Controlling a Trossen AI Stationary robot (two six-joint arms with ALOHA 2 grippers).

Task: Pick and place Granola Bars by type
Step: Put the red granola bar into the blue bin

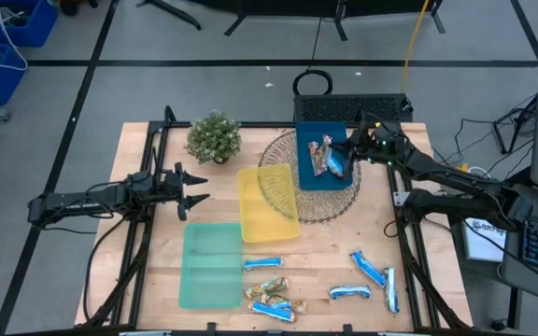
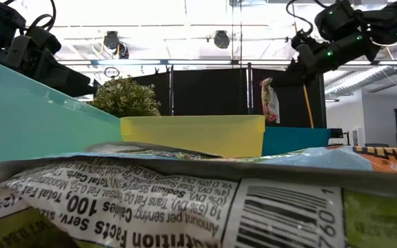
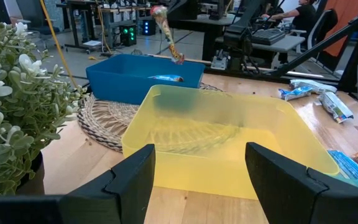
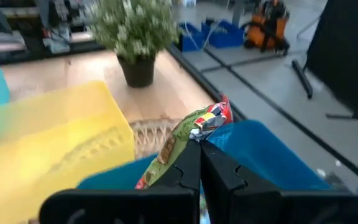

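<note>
While your right end effector [image 1: 351,149] hangs over the blue tray [image 1: 308,177], you are in the middle of a drop-off step. Its two fingers are pinched nearly closed on one end of a granola bar [image 4: 180,144] with a green and red wrapper. The bar dangles down from the fingers and does not touch the tray yet.

Your next move, I think, is to lower the bar a little and then open the fingers so it falls inside the blue tray. One or two bars [image 1: 318,155] already lie in there. Keep the bar over the tray and not over the woven mat [image 1: 278,149] under it.

Your left end effector [image 1: 191,189] waits on the other side of the tabletop [image 1: 153,280], near the potted plant [image 1: 214,137]. Its fingers are spread wide and hold nothing.

More granola bars [image 1: 271,299] still lie on the tabletop near the front edge, beside the green tray [image 1: 210,265], and some blue-and-white bars [image 1: 370,271] lie off to the right. The yellow tray [image 1: 267,201] looks empty.
</note>
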